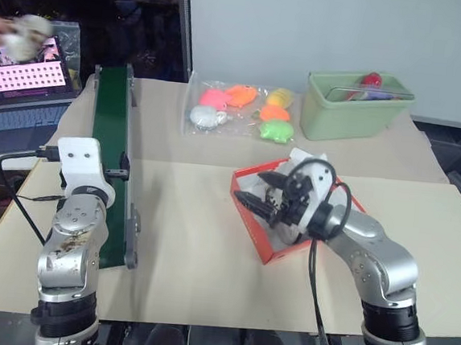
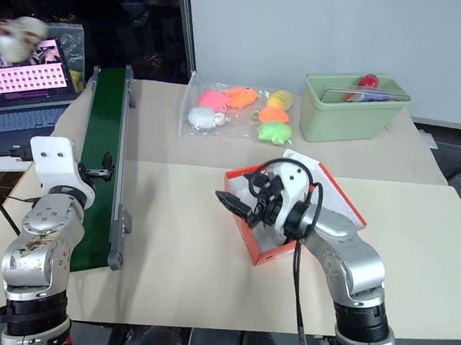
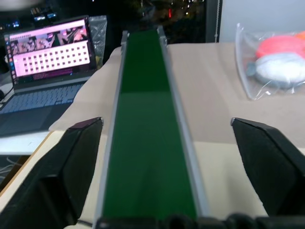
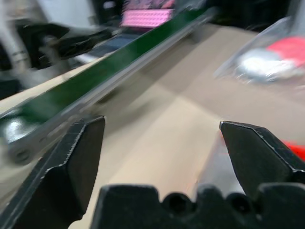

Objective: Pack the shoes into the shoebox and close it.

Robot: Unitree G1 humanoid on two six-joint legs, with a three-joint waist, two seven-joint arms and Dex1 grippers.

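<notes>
My right tool [image 4: 162,143] is wide open, with one black finger [image 4: 66,167] at the lower left of the frame and the other at the lower right. Between them I see the tan table [image 4: 167,124]. A long green belt [image 4: 109,67] runs from the left edge up to the top middle. A pink screen [image 4: 145,16] glows at the top. A clear bag of toys [image 4: 267,59] sits at the upper right. A bit of the orange-red shoebox [image 4: 296,149] peeks in at the right edge.

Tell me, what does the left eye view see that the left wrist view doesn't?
Left eye view: the orange-red shoebox, the green bin and the right hand, open at the box. Left wrist view: the left hand, its fingers spread wide. Both: the green belt, the laptop and the bag of toys.
</notes>
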